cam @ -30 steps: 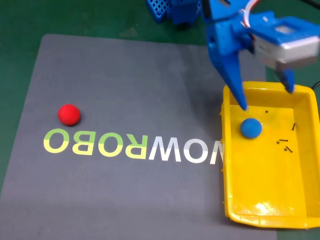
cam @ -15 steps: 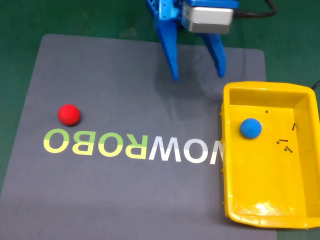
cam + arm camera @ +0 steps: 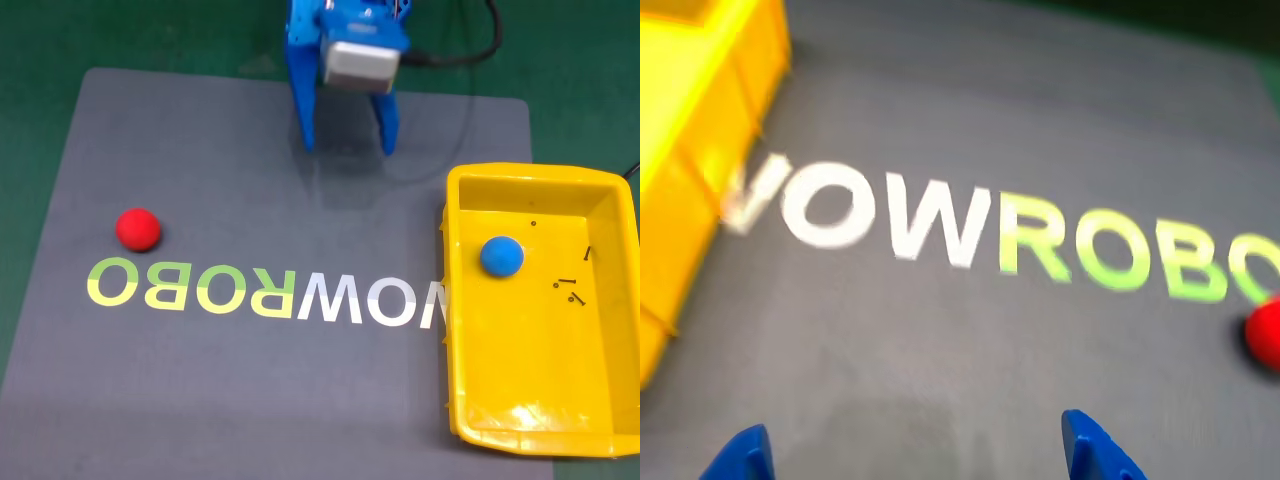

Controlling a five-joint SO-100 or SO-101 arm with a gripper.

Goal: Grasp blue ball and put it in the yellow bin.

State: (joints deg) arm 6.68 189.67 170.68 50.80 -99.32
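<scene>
Green bench (image 3: 40, 40) shows at the edges of the fixed view, and most of it is covered by a grey mat (image 3: 250, 180) printed with upside-down lettering (image 3: 265, 292), green at the left and white at the right. In the wrist view we see the same mat (image 3: 990, 120) with the lettering (image 3: 970, 230) reading the right way, blurred.

At the top centre of the fixed view we see the blue arm (image 3: 345, 15) with a grey block on it, and below it the tool (image 3: 348, 148) hanging over the upper part of the mat. Its two blue fingers (image 3: 304, 115) are spread wide apart with nothing between them. In the wrist view the two blue fingertips (image 3: 740, 455) poke up from the bottom edge, well apart, with bare mat between them; the tool (image 3: 915, 455) is empty.

We find the ball (image 3: 501, 256) inside the bin (image 3: 455, 330), in its upper left part, resting on the floor. The bin fills the lower right of the fixed view, lying on the right end of the mat, and a few small dark screws (image 3: 570, 290) lie on its floor to the right of the ball. In the wrist view the bin (image 3: 700, 130) takes up the upper left corner.

A red ball (image 3: 138, 229) sits on the mat at the left of the fixed view, just above the green letters, well apart from the tool. In the wrist view it (image 3: 1265, 333) peeks in at the right edge.
</scene>
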